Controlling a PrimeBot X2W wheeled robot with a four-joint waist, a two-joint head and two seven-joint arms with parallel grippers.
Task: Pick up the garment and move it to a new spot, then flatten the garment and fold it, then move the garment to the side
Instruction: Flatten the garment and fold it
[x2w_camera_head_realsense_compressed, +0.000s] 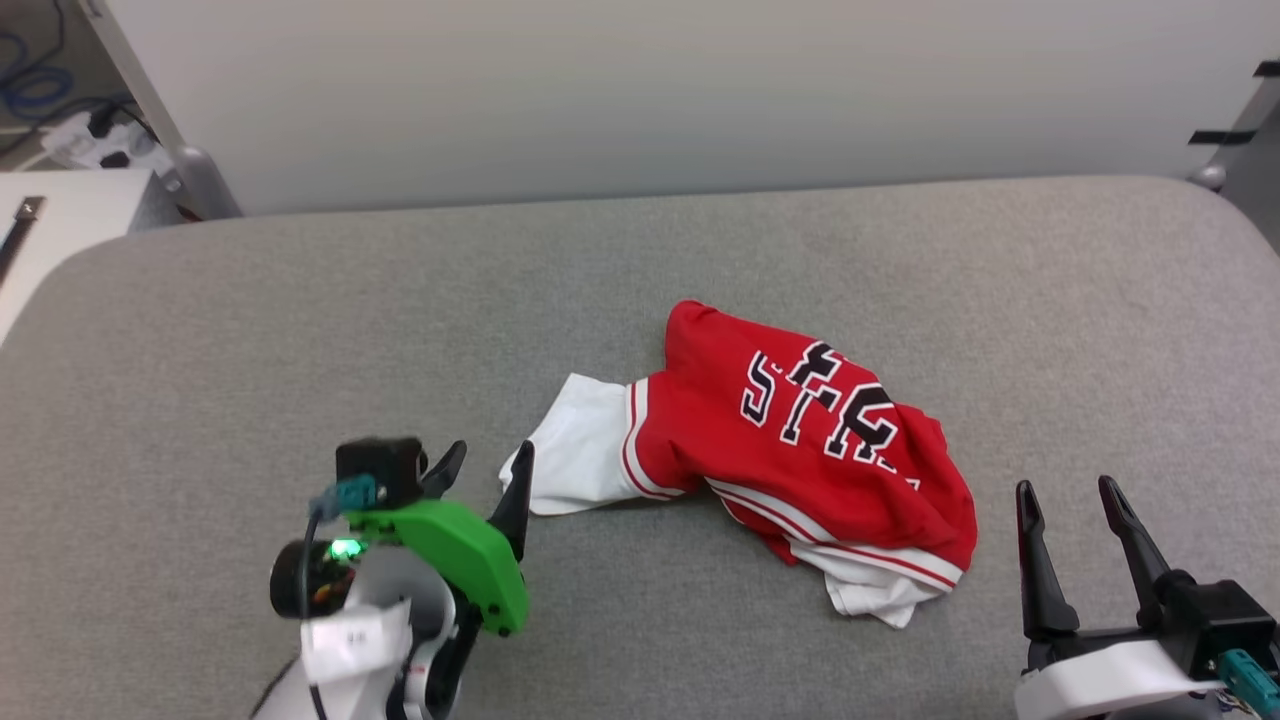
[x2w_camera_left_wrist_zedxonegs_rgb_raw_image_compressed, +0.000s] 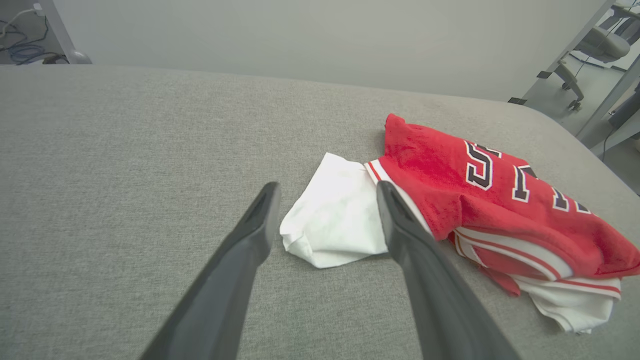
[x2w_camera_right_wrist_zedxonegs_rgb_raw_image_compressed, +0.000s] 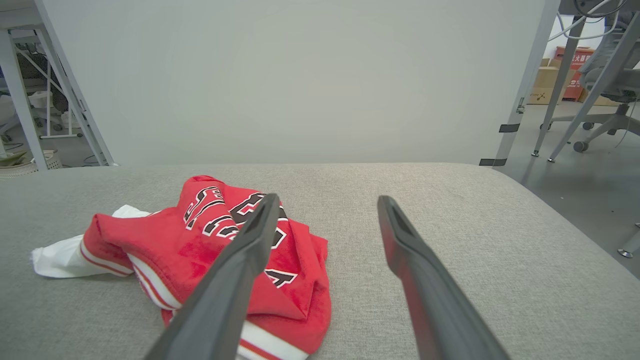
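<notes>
The garment (x2w_camera_head_realsense_compressed: 800, 440) lies crumpled just off the middle of the grey padded table (x2w_camera_head_realsense_compressed: 250, 320), toward 4 o'clock in the head view. Its white sleeve (x2w_camera_head_realsense_compressed: 580, 455) trails out to 9 o'clock. The left gripper (x2w_camera_head_realsense_compressed: 493, 448), at 7 o'clock, has its jaws spread and empty, one fingertip just beside the cuff (touching or not, I cannot tell). The right gripper (x2w_camera_head_realsense_compressed: 1065, 485), at 4 o'clock, is likewise spread and empty, near the hem. Bare table runs wide toward 10 and 12 o'clock, up to its rounded far edge.
</notes>
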